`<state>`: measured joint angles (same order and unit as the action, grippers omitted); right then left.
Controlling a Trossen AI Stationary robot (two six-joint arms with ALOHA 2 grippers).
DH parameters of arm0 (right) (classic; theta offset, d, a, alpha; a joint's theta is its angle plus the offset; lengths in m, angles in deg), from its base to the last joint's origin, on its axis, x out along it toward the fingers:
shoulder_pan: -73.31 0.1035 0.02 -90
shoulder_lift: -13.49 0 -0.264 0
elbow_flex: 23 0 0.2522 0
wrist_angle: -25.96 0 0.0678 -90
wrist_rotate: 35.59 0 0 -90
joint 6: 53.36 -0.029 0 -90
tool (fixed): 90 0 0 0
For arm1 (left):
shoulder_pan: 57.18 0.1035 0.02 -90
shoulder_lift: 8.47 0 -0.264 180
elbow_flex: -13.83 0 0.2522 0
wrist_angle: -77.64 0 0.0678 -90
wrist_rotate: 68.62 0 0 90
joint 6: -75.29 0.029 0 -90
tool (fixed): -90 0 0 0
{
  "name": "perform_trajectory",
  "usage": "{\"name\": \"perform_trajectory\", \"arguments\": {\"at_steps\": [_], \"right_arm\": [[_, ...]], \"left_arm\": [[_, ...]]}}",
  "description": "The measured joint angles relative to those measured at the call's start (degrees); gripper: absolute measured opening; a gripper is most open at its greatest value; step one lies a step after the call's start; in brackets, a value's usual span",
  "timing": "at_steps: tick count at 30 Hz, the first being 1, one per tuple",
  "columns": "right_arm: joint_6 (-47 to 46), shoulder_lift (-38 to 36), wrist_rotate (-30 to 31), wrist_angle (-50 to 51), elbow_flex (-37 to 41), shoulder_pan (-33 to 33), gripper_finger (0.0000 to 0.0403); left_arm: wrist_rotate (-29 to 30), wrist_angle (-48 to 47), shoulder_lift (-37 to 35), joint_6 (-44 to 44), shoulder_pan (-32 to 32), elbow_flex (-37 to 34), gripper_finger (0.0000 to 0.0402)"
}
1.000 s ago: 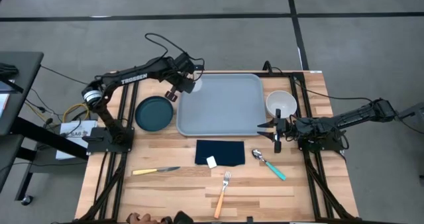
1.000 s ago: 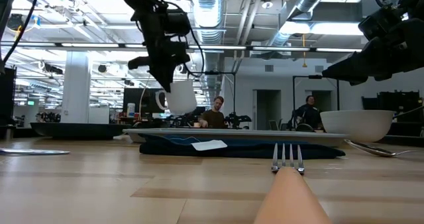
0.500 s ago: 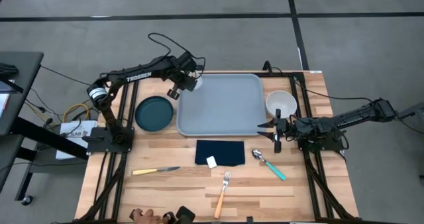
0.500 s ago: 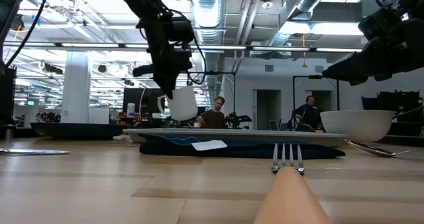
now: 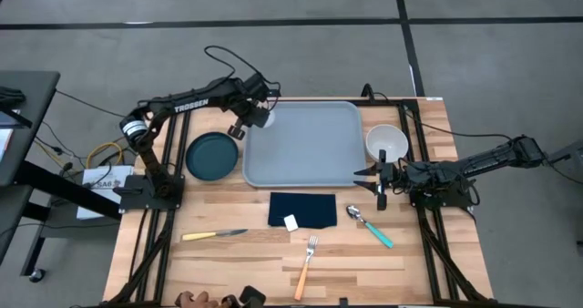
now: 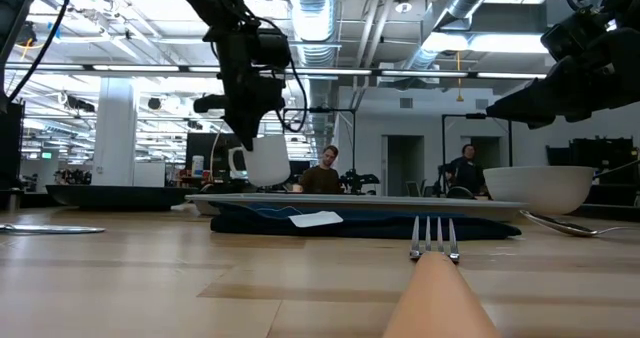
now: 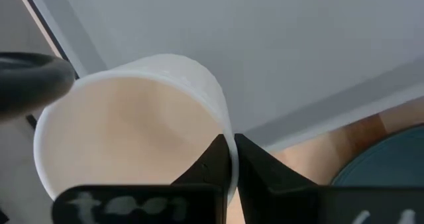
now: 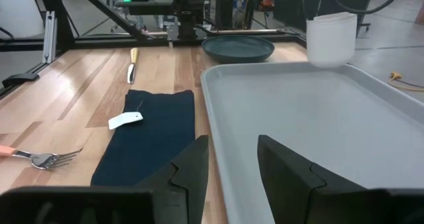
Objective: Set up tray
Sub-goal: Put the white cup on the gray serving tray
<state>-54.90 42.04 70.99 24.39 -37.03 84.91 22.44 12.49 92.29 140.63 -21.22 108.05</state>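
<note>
Tray (image 5: 303, 144) sits flat mid-table toward the far edge, btwn the dark round plate (image 5: 211, 155) on its left and the white bowl (image 5: 386, 142) on its right. Your left gripper (image 5: 258, 118) is over the tray's far-left corner w/ its fingers (image 7: 213, 163) clamped together on the rim of a white mug (image 6: 263, 160). Low view shows the mug upright, hanging just above the tray, not touching it. Your right gripper (image 5: 375, 179) waits near the tray's near-right corner, jaws apart, nothing btwn them; right wrist view looks across the tray w/ both fingers (image 8: 189, 164) spread. Navy napkin (image 5: 302, 210) lies just in front of the tray, w/ knife (image 5: 214, 235), fork (image 5: 306, 265) and spoon (image 5: 371, 226) nearer the front edge.
</note>
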Motion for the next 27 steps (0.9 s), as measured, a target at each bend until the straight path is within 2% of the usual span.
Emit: {"name": "perform_trajectory", "arguments": {"at_steps": [9,27], "right_arm": [[0.02,-0.02,-0.01,0.0,0.0,-0.01,0.0122],[0.01,0.0,0.0,0.02,0.01,0.0,0.0122]], "left_arm": [[3.73,1.95,2.46,2.9,-1.4,-0.02,0.0004],[4.76,0.82,2.5,5.14,-1.12,-0.02,0.0004]]}}
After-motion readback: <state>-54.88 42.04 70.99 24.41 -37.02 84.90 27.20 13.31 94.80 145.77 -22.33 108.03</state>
